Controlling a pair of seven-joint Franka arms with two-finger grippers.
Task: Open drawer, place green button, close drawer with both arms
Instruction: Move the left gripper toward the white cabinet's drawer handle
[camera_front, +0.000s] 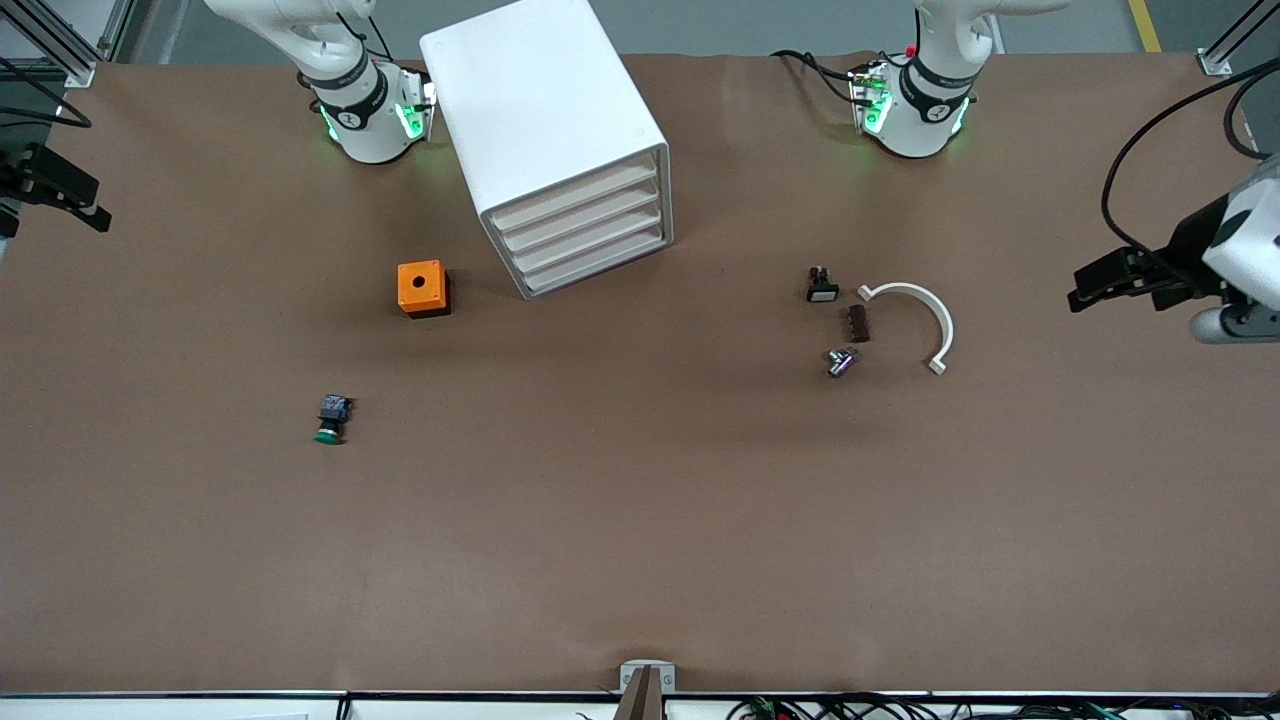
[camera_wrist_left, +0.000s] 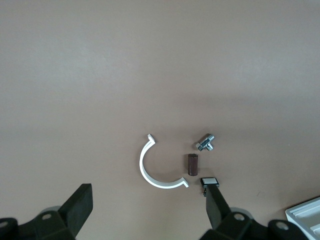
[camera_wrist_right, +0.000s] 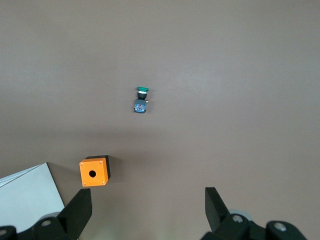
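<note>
**Nothing done yet: all four drawers shut, button lying loose on the tabletop**

- Left gripper (camera_wrist_left: 147, 212): jaws apart, holding nothing, high over the left arm's end of the tabletop (camera_front: 640, 560), above the white C-shaped clip (camera_front: 918, 318). Right gripper (camera_wrist_right: 145, 212): jaws apart, empty, up over the right arm's end. The left arm is moving; the right arm waits.
- Cabinet (camera_front: 540, 110) sits angled between the two bases, its fronts facing the front camera and turned toward the left arm's end. Drawer (camera_front: 578, 202) fronts sit flush. You likely have only a shallow lip to hook. Light plastic, so I'd expect the cabinet to slide when you pull; brace it with the other arm.
- Button (camera_front: 331, 419) lies on its side, green cap pointing toward the front camera, well apart from the cabinet and nearer the camera than the orange box (camera_front: 422, 288). Small, light, rigid. The round cap probably rolls or slips, so take it across the squarer blue body.
</note>
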